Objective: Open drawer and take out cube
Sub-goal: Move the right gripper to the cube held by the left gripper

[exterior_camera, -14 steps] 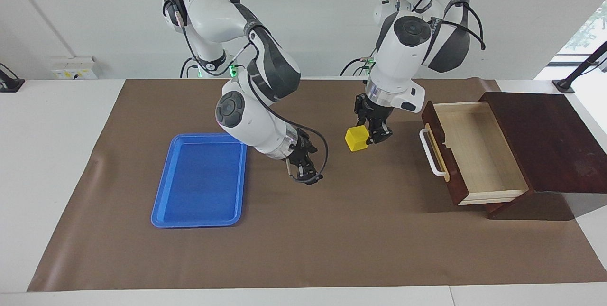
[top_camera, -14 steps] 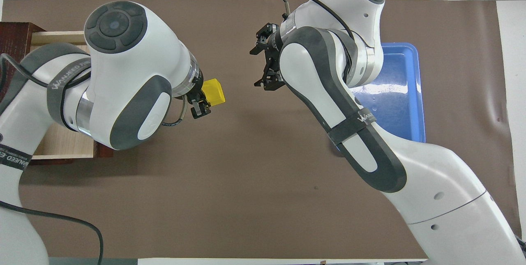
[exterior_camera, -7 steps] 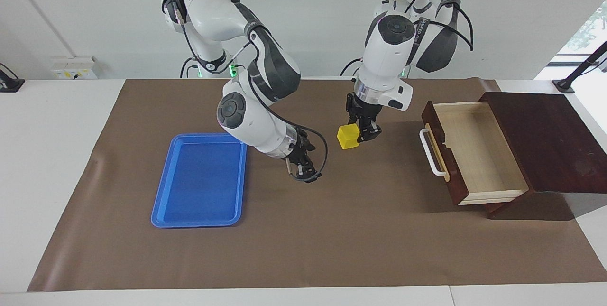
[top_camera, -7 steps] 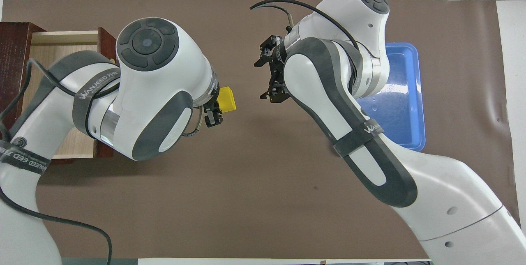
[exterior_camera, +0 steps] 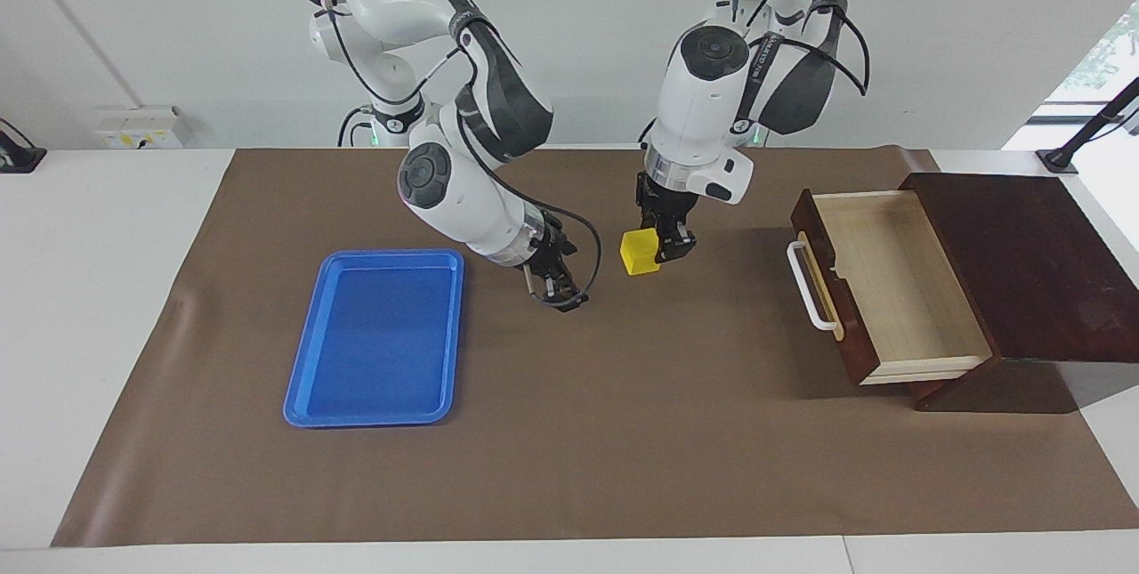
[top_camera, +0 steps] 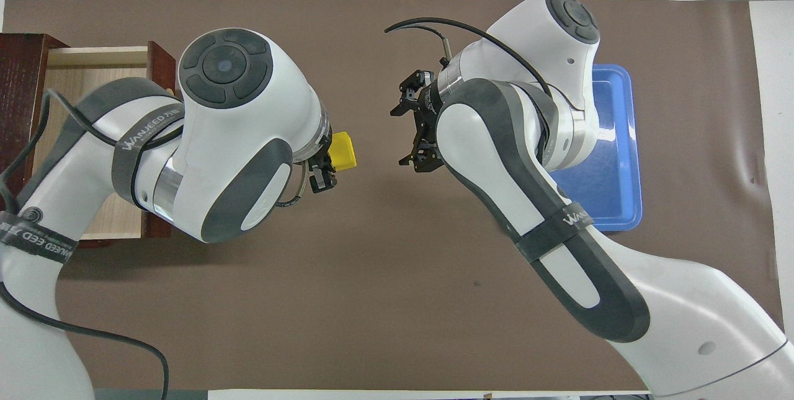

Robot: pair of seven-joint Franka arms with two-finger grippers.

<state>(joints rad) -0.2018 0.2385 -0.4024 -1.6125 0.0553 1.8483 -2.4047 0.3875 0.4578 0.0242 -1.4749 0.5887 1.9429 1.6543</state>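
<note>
We hold cube (exterior_camera: 640,252) clamped in L gripper (exterior_camera: 663,246); R gripper (exterior_camera: 558,291) jaws apart. Cube looks rigid, light; grip flat opp faces.

The left gripper (top_camera: 327,164) grips the yellow cube (top_camera: 343,151) above the brown mat (top_camera: 372,301) on the bench. The right gripper (top_camera: 408,136), fingers (top_camera: 397,110) spread, faces the cube with a gap between. The open drawer (top_camera: 99,56) lies under the left arm, the blue tray (top_camera: 623,139) under the right arm.
</note>
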